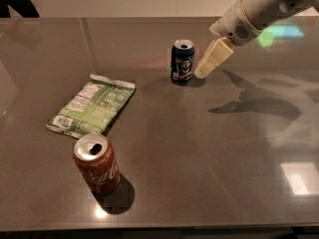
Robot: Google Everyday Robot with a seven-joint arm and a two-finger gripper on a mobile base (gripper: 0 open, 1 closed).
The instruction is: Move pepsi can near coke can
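The pepsi can [182,61], dark blue with a silver top, stands upright at the back middle of the dark table. The coke can [97,163], red with white script and an open top, stands upright at the front left. My gripper [207,67] comes in from the upper right on a white arm and hangs just to the right of the pepsi can, close to it, pointing down and left. It holds nothing that I can see.
A green snack bag [92,105] lies flat between the two cans, left of centre. The grey table [209,153] has a glossy top with the arm's shadow at the right. The table's front edge runs along the bottom.
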